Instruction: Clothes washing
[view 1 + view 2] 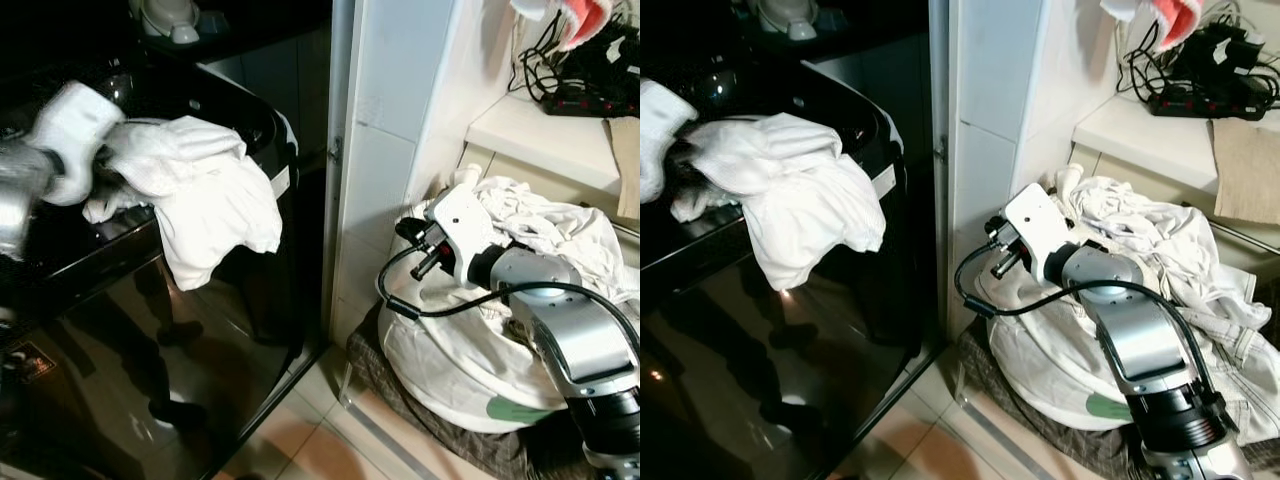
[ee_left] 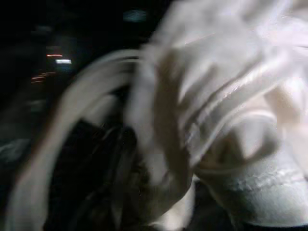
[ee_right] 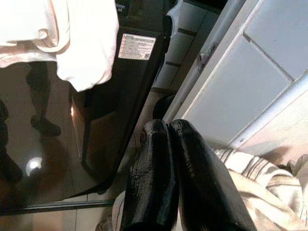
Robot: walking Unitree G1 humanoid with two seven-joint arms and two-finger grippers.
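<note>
Nearest the camera, the right arm reached over the laundry pile [image 1: 1160, 250], which sat heaped in a basket on the floor to the right of the washing machine [image 1: 120, 340]. The right pincer [image 3: 168, 178] hung empty just above that pile, its two black fingers pressed together, pointing toward the machine's glossy black front.

Farther off, at the machine's top edge, the left pincer [image 1: 95, 165] held a white garment [image 1: 210, 200]. The cloth draped over the rim and hung partway down the front panel. The fingers themselves were buried in fabric and blurred, but the garment plainly hung from them.

The step in hand looked like loading: carrying one piece to the drum opening. The next move likely called for lifting the garment fully over the rim, so the hanging part cleared the front, then letting go inside the tub.
</note>
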